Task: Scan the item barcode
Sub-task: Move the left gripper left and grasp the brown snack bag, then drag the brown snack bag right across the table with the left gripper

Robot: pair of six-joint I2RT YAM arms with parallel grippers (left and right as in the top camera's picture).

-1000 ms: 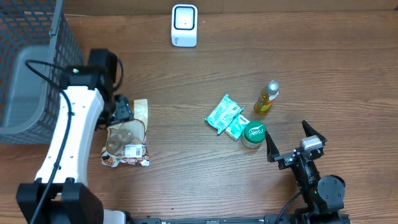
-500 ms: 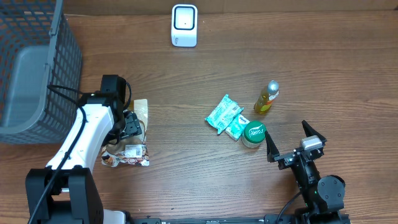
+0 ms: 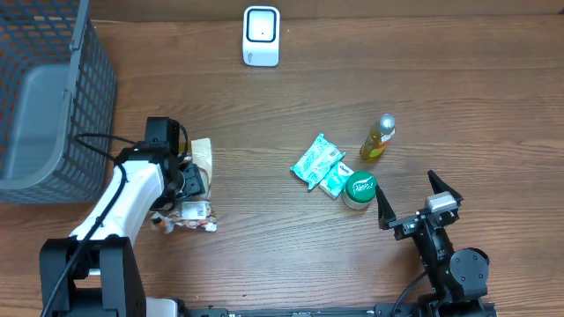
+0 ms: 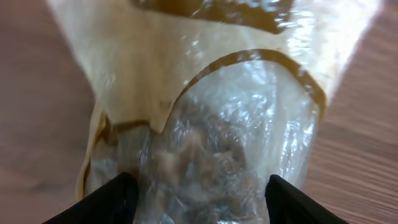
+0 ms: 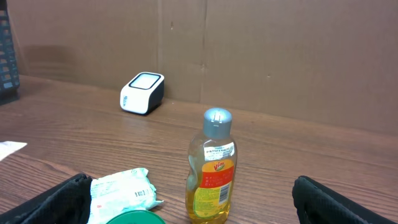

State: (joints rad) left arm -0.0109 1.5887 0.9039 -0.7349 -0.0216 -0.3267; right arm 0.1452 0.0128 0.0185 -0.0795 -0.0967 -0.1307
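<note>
A tan and clear snack bag (image 3: 199, 157) with a white barcode label lies at the table's left. My left gripper (image 3: 181, 182) is down on its middle. In the left wrist view the bag (image 4: 205, 93) fills the frame and my left gripper (image 4: 202, 200) stands open, a black finger on each side of the clear plastic. The white scanner (image 3: 261, 36) stands at the far edge and shows in the right wrist view as the scanner (image 5: 142, 93). My right gripper (image 3: 412, 198) rests open near the front right, holding nothing.
A yellow bottle (image 3: 377, 136), teal packets (image 3: 317, 161) and a green-lidded tub (image 3: 359, 189) sit right of centre, ahead of my right gripper (image 5: 199, 199). A grey wire basket (image 3: 44, 97) stands at the far left.
My left arm has swung in from beside the basket and come down over the snack bag. The bag's near end has shifted slightly. The right arm has stayed still.
</note>
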